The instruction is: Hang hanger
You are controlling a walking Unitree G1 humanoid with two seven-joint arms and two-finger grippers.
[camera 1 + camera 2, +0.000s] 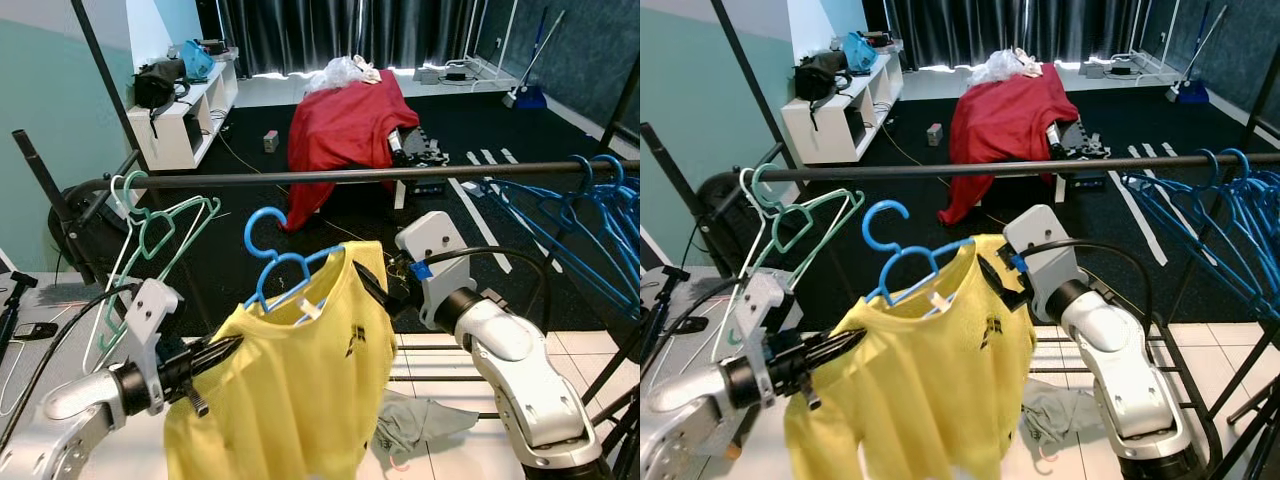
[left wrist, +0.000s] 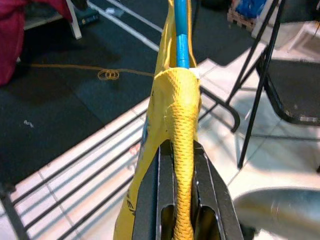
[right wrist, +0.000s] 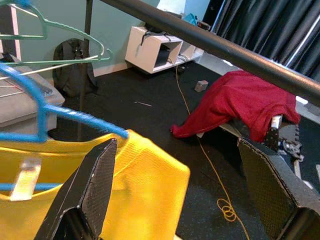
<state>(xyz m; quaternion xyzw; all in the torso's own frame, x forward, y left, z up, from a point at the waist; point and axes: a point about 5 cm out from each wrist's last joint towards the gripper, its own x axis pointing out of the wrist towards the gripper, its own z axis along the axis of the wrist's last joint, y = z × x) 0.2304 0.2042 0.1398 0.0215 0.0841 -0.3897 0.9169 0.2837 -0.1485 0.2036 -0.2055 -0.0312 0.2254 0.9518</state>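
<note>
A bright blue plastic hanger (image 1: 275, 262) carrying a yellow knit T-shirt (image 1: 300, 385) sits between the two arms, its hook just below the black metal clothes rail (image 1: 330, 177) and not yet over it. The left claw (image 1: 228, 347), at 9 o'clock of the shirt, is clamped on the shirt's yellow shoulder seam where it covers the hanger arm; the left wrist view shows both black fingers (image 2: 152, 200) pressed against the fabric. The right claw (image 3: 175, 190), at 3 o'clock of the shirt, has its fingers spread wide, gripping nothing.

To do this well, I judge the hook should be raised above the rail in the free stretch between the pale green wire hangers (image 1: 155, 225) at 10 o'clock and the cluster of blue hangers (image 1: 590, 215) at 2 o'clock, then lowered on squarely before the left claw lets go. The open right claw could steady the far shoulder against tilting.

The shirt bears a small dark chest mark (image 1: 354, 343); it is too small to read.
</note>
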